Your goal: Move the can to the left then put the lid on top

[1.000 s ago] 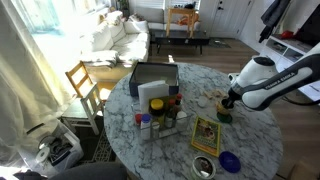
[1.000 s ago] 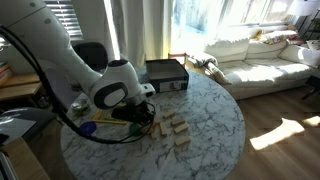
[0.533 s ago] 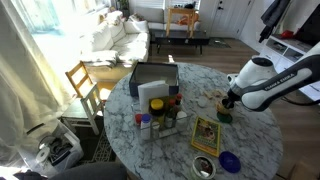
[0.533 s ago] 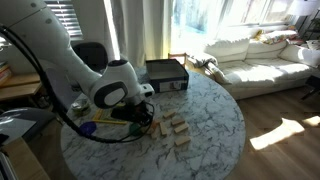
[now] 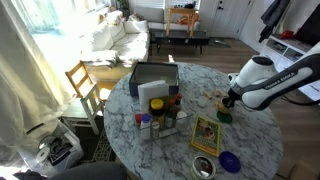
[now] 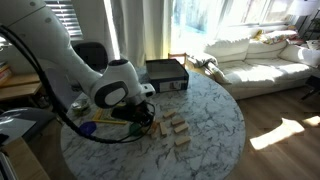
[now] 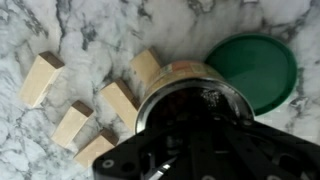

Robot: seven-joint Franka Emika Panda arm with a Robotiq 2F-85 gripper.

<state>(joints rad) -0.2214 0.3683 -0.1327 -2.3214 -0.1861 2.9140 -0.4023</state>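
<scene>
The jaws are drawn together and clamped on the can (image 7: 183,80) from above. In the wrist view their black housing covers the can's near half and the tips are lost in the dark of its inside, so the exact part of the wall they pinch cannot be told. The can stands upright on the marble table (image 7: 60,25). The green lid (image 7: 252,68) lies flat on the table just beside it; whether the two rims touch cannot be told. On the can's other side are six pale wooden blocks (image 7: 120,103), the closest just beside the can's wall and the others spread out near it. In an exterior view the white arm (image 5: 275,85) reaches in over the round table's edge, and the jaws come down well in from that edge, so the can and lid sit nearer the middle than the rim. Elsewhere on the table lie a yellow-green card (image 5: 206,135), a blue-purple disc (image 5: 230,160) and a silvery tin (image 5: 204,167), all apart from the can. A cluster of small bottles (image 5: 160,118) stands near the table's middle, and a black box (image 5: 152,78) sits toward the far edge.
</scene>
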